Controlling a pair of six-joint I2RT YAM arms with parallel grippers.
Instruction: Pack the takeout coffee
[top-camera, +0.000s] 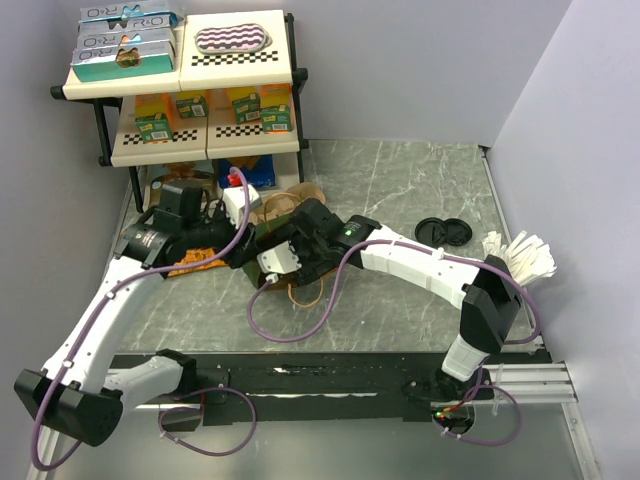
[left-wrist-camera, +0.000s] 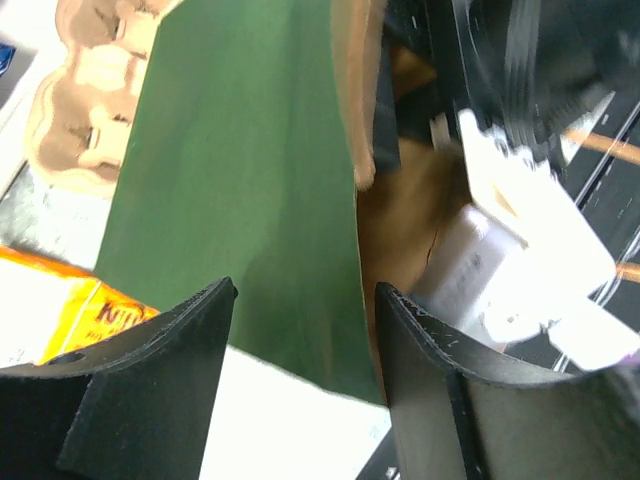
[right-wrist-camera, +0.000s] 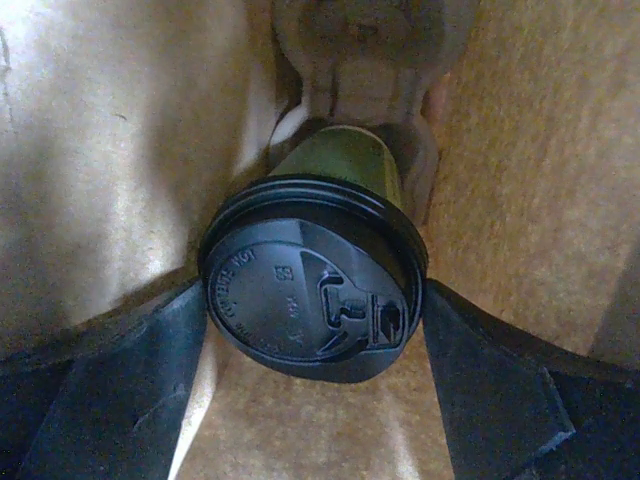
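Top view: my left arm and right arm both reach forward and inward, wrists meeting over the paper bag left of the table's centre. The coffee is hidden here.

Left wrist: left gripper has jaws apart, with the bag's green wall standing in the gap, unpinched. I judge it is moving in to grip the wall.

Right wrist: right gripper is pitched down inside the bag, fingers pressed on both sides of the takeout coffee at its black lid. It looks clamped. The cup base meets the pulp carrier. Holding at the rim likely keeps it upright.
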